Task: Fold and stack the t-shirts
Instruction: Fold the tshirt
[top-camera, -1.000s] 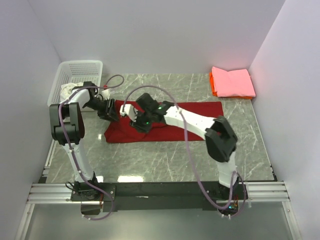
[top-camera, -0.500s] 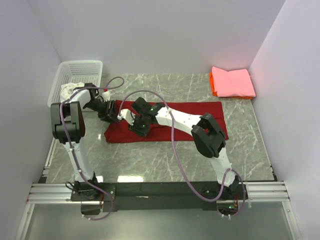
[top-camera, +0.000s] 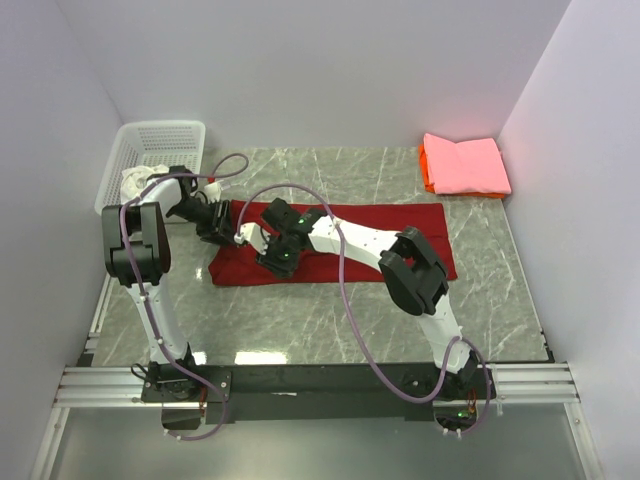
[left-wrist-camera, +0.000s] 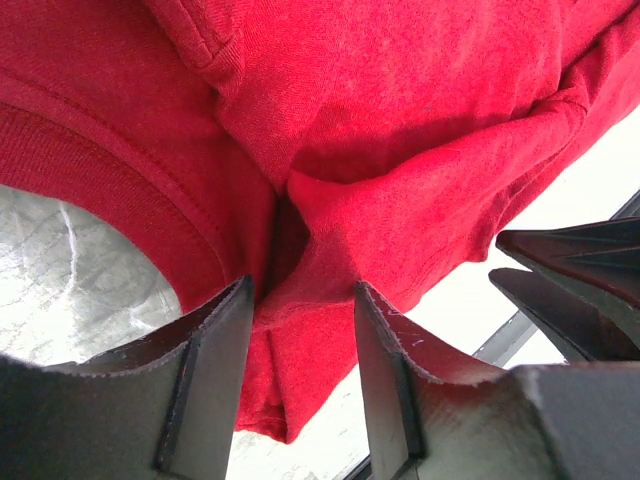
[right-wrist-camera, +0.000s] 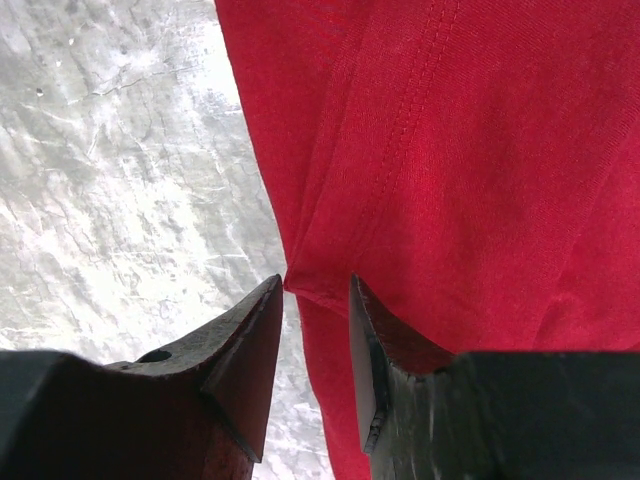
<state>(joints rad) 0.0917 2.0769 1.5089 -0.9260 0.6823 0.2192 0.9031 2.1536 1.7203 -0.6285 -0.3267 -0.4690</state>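
A deep red t-shirt (top-camera: 322, 270) lies spread flat across the marble table. My left gripper (top-camera: 222, 230) is at the shirt's left end, near the ribbed collar (left-wrist-camera: 110, 170). It is open, with a bunched fold of red cloth (left-wrist-camera: 300, 330) between its fingers, lying against the left one. My right gripper (top-camera: 262, 250) is just to the right of it, open and low. Its fingertips straddle the shirt's hemmed edge (right-wrist-camera: 300, 290), one over marble and one over cloth. A folded pink t-shirt (top-camera: 465, 163) lies on an orange one (top-camera: 427, 178) at the back right.
A white lattice basket (top-camera: 165, 135) stands at the back left with a white shirt (top-camera: 135, 182) inside. The right gripper's dark fingers (left-wrist-camera: 575, 260) show at the right of the left wrist view. White walls close in on three sides.
The right arm has moved down, its elbow drawing in and its gripper dropping lower over the shirt. The left gripper has barely moved.
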